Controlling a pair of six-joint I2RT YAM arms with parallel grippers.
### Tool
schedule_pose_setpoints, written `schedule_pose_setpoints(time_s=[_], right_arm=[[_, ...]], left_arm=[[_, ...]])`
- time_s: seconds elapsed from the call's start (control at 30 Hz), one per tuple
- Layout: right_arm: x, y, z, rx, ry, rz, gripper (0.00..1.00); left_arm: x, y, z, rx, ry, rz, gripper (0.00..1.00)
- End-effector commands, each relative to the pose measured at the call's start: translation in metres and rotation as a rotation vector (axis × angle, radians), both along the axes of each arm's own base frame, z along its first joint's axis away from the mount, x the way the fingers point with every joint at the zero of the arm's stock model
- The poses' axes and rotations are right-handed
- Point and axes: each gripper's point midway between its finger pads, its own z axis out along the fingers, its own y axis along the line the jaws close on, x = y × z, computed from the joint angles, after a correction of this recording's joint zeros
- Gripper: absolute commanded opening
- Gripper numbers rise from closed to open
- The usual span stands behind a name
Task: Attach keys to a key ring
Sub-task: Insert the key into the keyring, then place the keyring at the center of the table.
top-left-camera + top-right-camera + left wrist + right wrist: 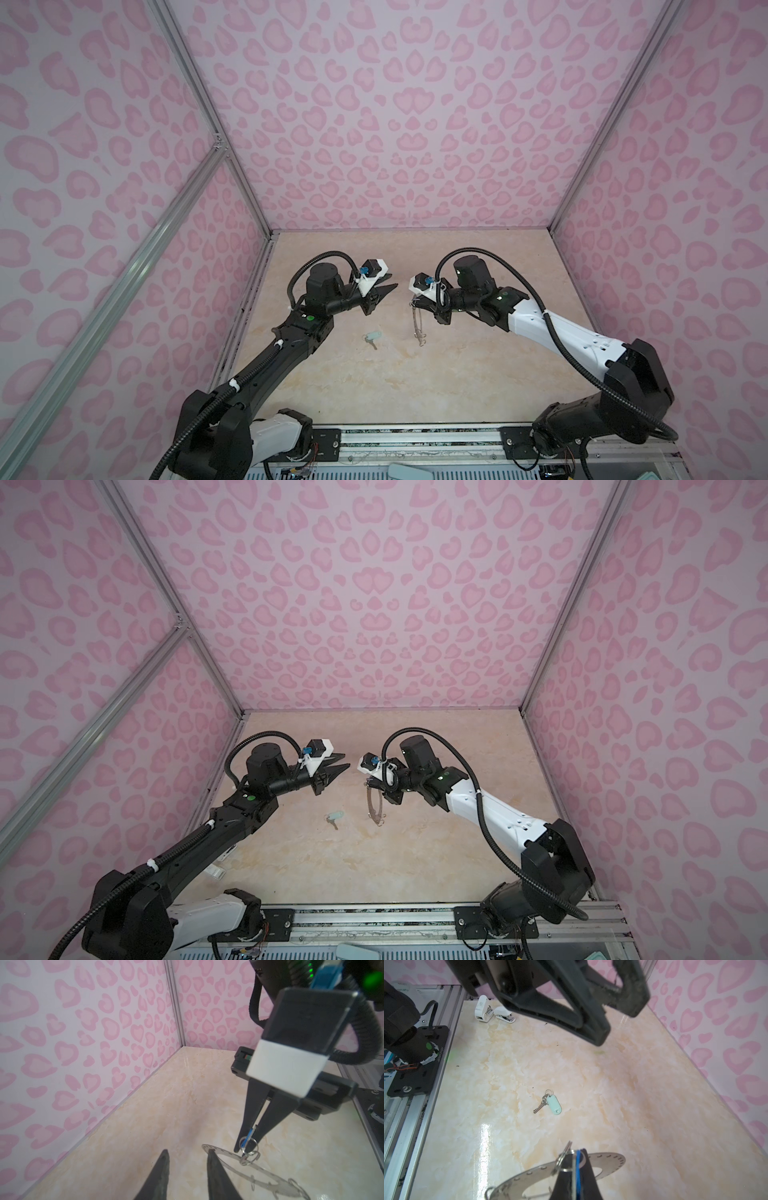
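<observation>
Both top views show the right tool (416, 302) clenched above the middle of the bench (457, 374), with the one key ring (417, 324) dangling edge-on beneath it as a thin sliver. Only the wrist views show what the grip is on: a blue-tagged key (250, 1133), joined by small wire loops (248, 1155) to the ring's rim. Whether the ring's lower edge touches the bench I cannot tell. The left tool (392, 286) hangs released and empty, jaws apart, just left of the right one with its tips pointing at it. A second key, the mint-tagged key (372, 336), lies flat on the bench, nearer than both tools and left of the ring. The left wrist view misses it, while the right wrist view shows its silver blade and split ring plainly. Two small white staplers (483, 1008) sit at the bench's near left corner – clear in the right wrist view, while only one stapler (216, 870) barely shows past the left arm in a top view.
</observation>
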Motion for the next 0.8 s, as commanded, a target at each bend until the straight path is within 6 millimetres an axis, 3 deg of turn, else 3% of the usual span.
schedule_pose_setpoints(time_s=[0.0,0.1,0.4,0.57,0.77], right_arm=[[0.003,0.015,-0.003,0.019,0.006,0.047,0.0],[0.009,0.011,-0.028,-0.046,0.029,0.041,0.0],[0.043,-0.044,-0.099,-0.143,0.209,-0.09,0.0],[0.058,-0.075,-0.11,-0.223,0.22,-0.162,0.0],[0.055,-0.112,-0.142,-0.458,0.27,-0.198,0.0]], left_arm=[[0.012,0.019,-0.002,-0.021,0.021,0.12,0.34],[0.018,0.03,-0.012,-0.019,0.056,0.188,0.34],[0.03,0.04,-0.033,0.014,0.107,0.27,0.34],[0.032,0.039,-0.039,0.021,0.128,0.274,0.34],[0.034,0.038,-0.05,0.036,0.152,0.277,0.34]])
